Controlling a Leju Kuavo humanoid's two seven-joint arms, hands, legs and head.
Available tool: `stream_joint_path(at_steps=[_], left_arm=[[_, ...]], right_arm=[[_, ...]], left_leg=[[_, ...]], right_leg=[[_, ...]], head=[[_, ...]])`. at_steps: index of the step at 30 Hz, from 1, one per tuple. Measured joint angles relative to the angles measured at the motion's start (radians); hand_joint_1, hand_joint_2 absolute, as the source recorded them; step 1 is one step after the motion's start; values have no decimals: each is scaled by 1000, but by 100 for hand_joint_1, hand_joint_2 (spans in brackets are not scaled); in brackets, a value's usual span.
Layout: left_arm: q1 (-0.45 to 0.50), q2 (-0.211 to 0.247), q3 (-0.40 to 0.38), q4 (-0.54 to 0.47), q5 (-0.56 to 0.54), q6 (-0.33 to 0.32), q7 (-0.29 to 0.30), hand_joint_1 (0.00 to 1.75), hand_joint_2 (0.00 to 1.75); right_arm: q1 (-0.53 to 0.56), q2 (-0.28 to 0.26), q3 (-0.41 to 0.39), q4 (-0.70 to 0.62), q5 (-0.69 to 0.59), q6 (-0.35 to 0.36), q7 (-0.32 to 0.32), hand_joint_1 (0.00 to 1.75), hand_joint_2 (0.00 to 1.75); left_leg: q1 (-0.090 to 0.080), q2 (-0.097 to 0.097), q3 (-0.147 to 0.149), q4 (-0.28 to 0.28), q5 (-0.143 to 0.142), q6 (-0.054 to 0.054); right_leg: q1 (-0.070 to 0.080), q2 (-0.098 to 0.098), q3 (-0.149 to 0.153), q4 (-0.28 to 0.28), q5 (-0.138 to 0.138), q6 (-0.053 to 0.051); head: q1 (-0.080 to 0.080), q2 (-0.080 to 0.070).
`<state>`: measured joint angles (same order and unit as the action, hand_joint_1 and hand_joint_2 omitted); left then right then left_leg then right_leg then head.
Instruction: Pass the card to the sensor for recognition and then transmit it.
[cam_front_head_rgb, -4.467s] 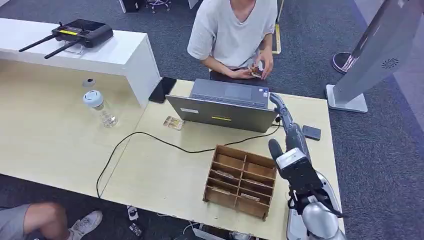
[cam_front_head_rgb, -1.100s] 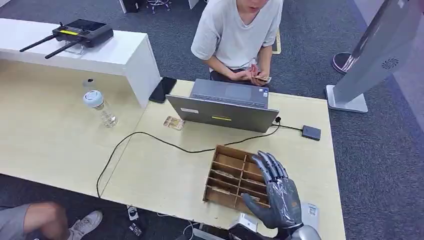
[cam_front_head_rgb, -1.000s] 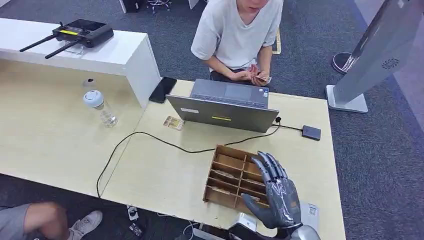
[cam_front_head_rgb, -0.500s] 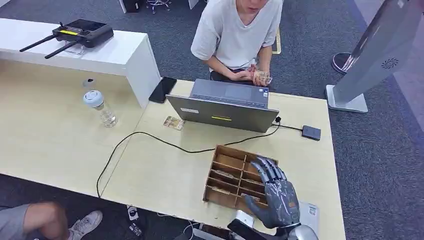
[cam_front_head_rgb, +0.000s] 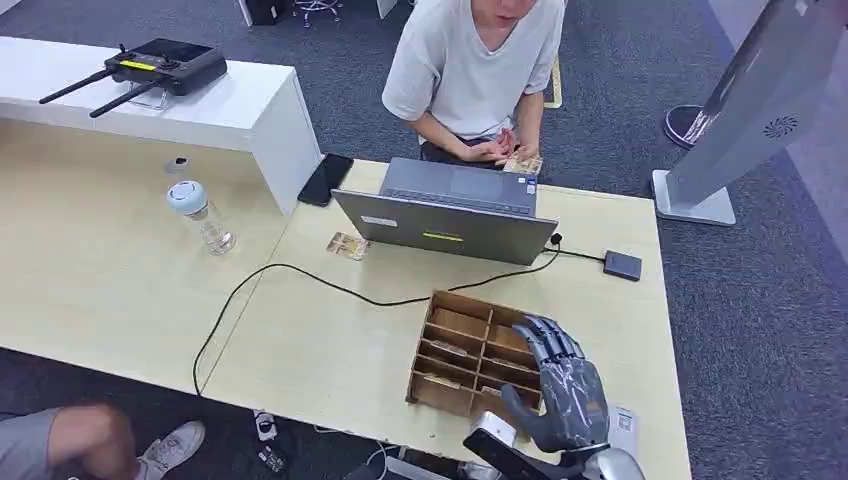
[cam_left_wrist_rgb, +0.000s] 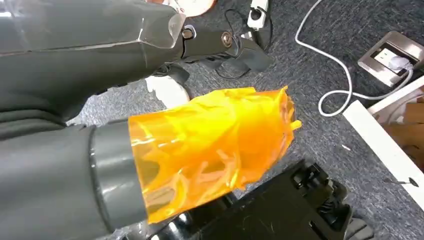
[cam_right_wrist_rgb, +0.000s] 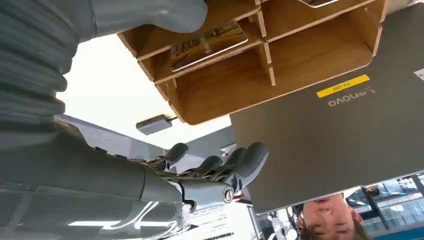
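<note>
A wooden card organizer (cam_front_head_rgb: 452, 301) stands at the table's near right, with cards (cam_front_head_rgb: 449, 349) lying in several of its slots. My right hand (cam_front_head_rgb: 566, 392) hovers over its near right column, fingers spread and slightly bent, holding nothing. The right wrist view shows its fingers (cam_right_wrist_rgb: 218, 168) and thumb (cam_right_wrist_rgb: 150, 15) with a slot holding a card (cam_right_wrist_rgb: 207, 42) beyond them. The small dark sensor (cam_front_head_rgb: 622, 265) lies at the far right of the table, cabled to the laptop (cam_front_head_rgb: 450, 225). My left hand (cam_left_wrist_rgb: 210, 145) hangs over the floor, thumb wrapped in orange film, empty.
A person sits behind the laptop holding cards (cam_front_head_rgb: 522, 163). A loose card (cam_front_head_rgb: 347, 245), a black cable (cam_front_head_rgb: 300, 275), a phone (cam_front_head_rgb: 326, 178) and a water bottle (cam_front_head_rgb: 203, 217) lie left of the laptop. A white shelf (cam_front_head_rgb: 250, 110) bears a controller.
My right arm has come down to the organizer. Over the last second the hand has shifted slightly to the right, fingers bending down.
</note>
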<state>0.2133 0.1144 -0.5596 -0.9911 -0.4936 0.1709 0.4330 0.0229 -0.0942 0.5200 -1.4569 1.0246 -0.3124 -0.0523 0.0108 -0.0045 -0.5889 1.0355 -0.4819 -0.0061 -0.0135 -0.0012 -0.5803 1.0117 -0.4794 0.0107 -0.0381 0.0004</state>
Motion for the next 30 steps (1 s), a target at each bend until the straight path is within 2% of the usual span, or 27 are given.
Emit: stream_joint_path(at_steps=[8, 10, 12, 13, 17, 20, 22, 30], left_arm=[[2, -2, 5, -1, 0, 0, 0, 0, 0], [3, -5, 7, -1, -3, -1, 0, 0, 0], [6, -7, 11, -3, -6, -3, 0, 0, 0], [7, -8, 14, -4, -6, -3, 0, 0, 0], [9, -8, 19, -7, -13, -4, 0, 0, 0], [10, -9, 21, -7, -16, -8, 0, 0, 0], [10, -9, 21, -8, -19, -12, 0, 0, 0], [11, -16, 33, -8, -37, -22, -4, 0, 0]], right_arm=[[0, 0, -2, 0, 0, 0, 0, 40, 175], [0, 0, -2, 0, 0, 0, 0, 51, 175], [0, 0, -5, 0, 0, 0, 0, 54, 175], [0, 0, -7, 0, 1, 0, 0, 73, 175], [0, 0, -10, 0, 1, 0, 0, 73, 175], [0, 0, -13, 0, 2, 0, 0, 70, 175], [0, 0, -16, 0, 2, 1, 0, 61, 175], [0, 0, -17, 1, 7, 3, 0, 56, 175]], left_leg=[[0, 0, 0, 0, 0, 0], [0, 0, 0, 0, 0, 0], [0, 0, 0, 0, 0, 0], [0, 0, 0, 0, 0, 0], [0, 0, 0, 0, 0, 0], [0, 0, 0, 0, 0, 0], [0, 0, 0, 0, 0, 0], [0, 0, 0, 0, 0, 0]], right_leg=[[0, 0, 0, 0, 0, 0], [0, 0, 0, 0, 0, 0], [0, 0, 0, 0, 0, 0], [0, 0, 0, 0, 0, 0], [0, 0, 0, 0, 0, 0], [0, 0, 0, 0, 0, 0], [0, 0, 0, 0, 0, 0], [0, 0, 0, 0, 0, 0]], head=[[0, 0], [0, 0], [0, 0], [0, 0], [0, 0], [0, 0], [0, 0], [0, 0]])
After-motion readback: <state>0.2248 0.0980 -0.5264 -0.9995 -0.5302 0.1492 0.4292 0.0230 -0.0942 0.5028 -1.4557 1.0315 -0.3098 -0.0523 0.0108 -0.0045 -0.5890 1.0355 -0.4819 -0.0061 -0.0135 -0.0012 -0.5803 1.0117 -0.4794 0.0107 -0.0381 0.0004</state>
